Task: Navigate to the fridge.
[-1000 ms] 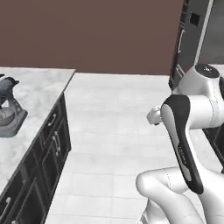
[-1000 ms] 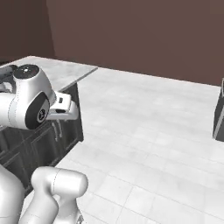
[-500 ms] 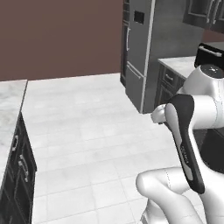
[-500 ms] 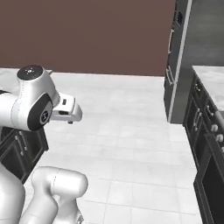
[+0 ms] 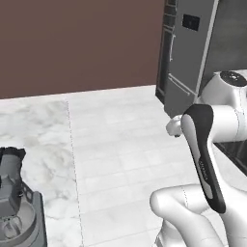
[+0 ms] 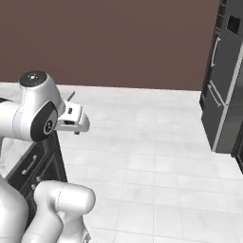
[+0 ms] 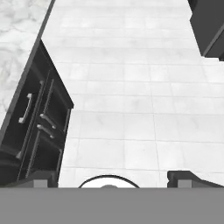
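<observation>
We see a brown back wall (image 5: 77, 43) and a pale tiled floor (image 6: 152, 156) spreading far ahead of and below the pincer (image 7: 113, 179). The fridge (image 5: 190, 53), tall silver-grey steel with a black display panel (image 5: 191, 21) and a slim vertical handle (image 6: 216, 52), stands well apart from the pincer, ahead and off to its right against the wall; in the right base view the fridge (image 6: 227, 80) sits at the far right edge. The marble bench (image 5: 34, 144) with dark cabinet fronts (image 7: 39, 127) lies to the pincer's left, and a grey stand mixer (image 5: 12, 198) sits on it, behind and left of the pincer. In the hand view we have the two dark finger tips (image 7: 186, 178) spread wide, nothing between them, just floor beneath. In the right base view the pincer (image 6: 76, 118) hangs just past the bench edge, next to the arm's black-faced wrist joint.
</observation>
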